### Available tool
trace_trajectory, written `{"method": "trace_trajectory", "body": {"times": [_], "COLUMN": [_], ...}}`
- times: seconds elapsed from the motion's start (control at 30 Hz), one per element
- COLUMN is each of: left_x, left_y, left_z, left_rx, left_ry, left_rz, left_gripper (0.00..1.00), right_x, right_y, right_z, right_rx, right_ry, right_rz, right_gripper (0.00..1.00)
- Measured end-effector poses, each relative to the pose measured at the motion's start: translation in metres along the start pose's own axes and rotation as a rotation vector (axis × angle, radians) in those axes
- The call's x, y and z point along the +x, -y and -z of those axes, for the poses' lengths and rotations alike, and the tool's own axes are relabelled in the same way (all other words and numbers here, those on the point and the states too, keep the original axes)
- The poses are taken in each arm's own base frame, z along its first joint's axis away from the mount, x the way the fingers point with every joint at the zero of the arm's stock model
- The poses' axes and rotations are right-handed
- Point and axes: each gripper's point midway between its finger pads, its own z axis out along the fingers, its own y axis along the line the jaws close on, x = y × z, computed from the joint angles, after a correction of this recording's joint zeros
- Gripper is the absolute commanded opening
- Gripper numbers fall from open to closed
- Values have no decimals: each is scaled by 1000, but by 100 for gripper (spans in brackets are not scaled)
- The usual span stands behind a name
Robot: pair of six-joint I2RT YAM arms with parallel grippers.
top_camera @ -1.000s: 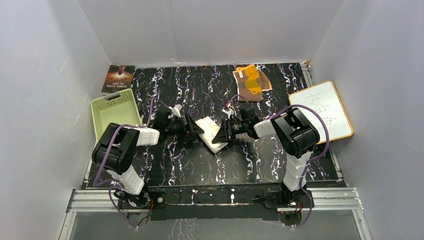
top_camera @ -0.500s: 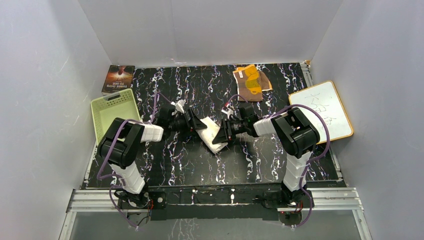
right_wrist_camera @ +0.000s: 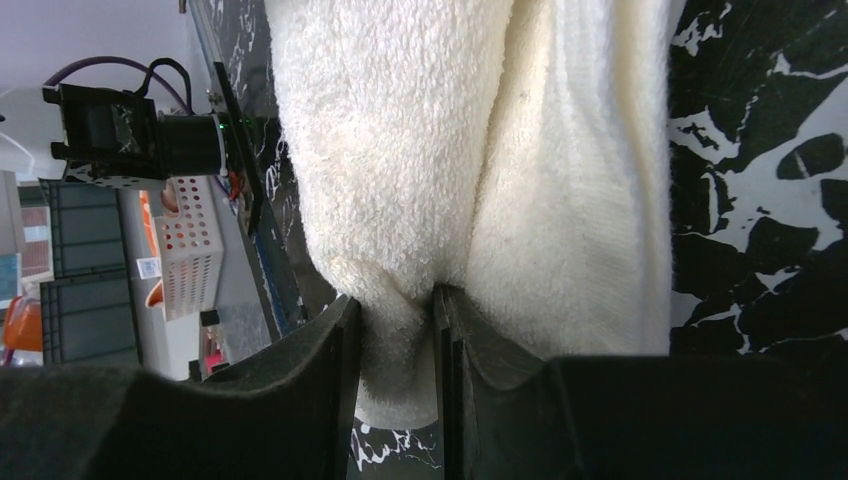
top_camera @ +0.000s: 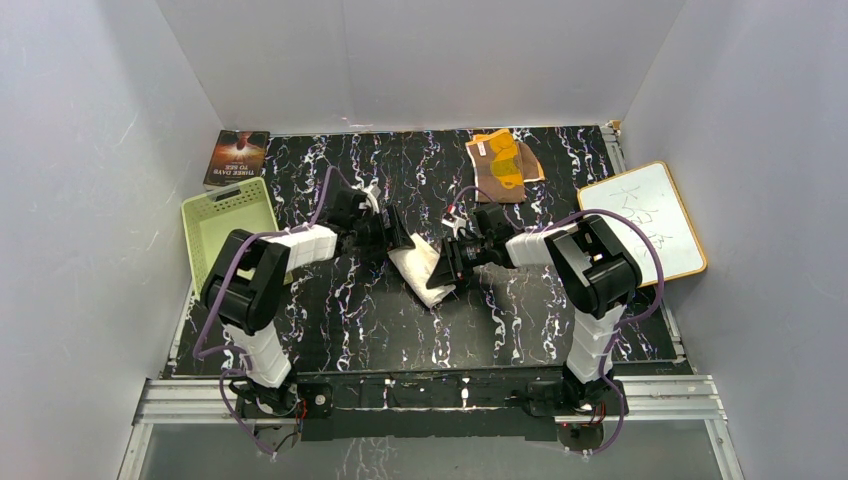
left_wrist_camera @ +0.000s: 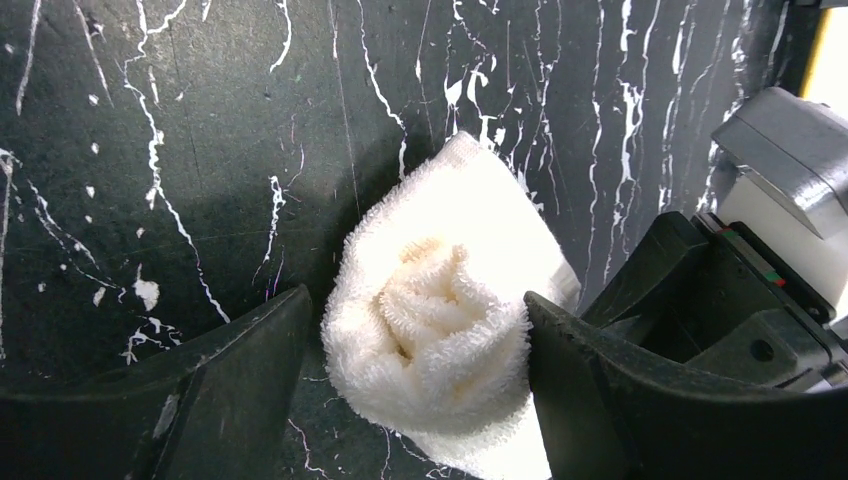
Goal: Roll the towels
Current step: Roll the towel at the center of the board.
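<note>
On the black marbled tabletop (top_camera: 340, 330), the cream-white terry towel (top_camera: 420, 262) is sitting centre, nearly rolled: right gripper (right_wrist_camera: 395, 305) is pinching it, left gripper (left_wrist_camera: 415, 320) is straddling it open-jawed. The brown-orange patterned towel (top_camera: 503, 165) is waiting unrolled, far edge.

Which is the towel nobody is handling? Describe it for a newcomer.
On the black marbled table, look to the far edge, right of centre, left of the white board. The brown towel lies there; its yellow-orange pattern sets it apart from the cream towel.
</note>
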Motion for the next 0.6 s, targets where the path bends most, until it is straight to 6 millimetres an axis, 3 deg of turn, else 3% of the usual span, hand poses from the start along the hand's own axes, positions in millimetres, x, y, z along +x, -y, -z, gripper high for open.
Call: {"method": "trace_trajectory", "body": {"times": [0.37, 0.6], "left_x": [-9, -14], "left_y": [-3, -13], "left_z": [-8, -12], "left_rx": [-116, -187], "left_ry": [-63, -135], "left_rz": [-126, -223], "left_gripper": [68, 44], "right_x": [1, 1], "right_y": [3, 4], "right_z": [0, 0], "right_rx": [51, 71], "right_ry": [-19, -24], "right_rz": [38, 57], "right_gripper": [28, 27]}}
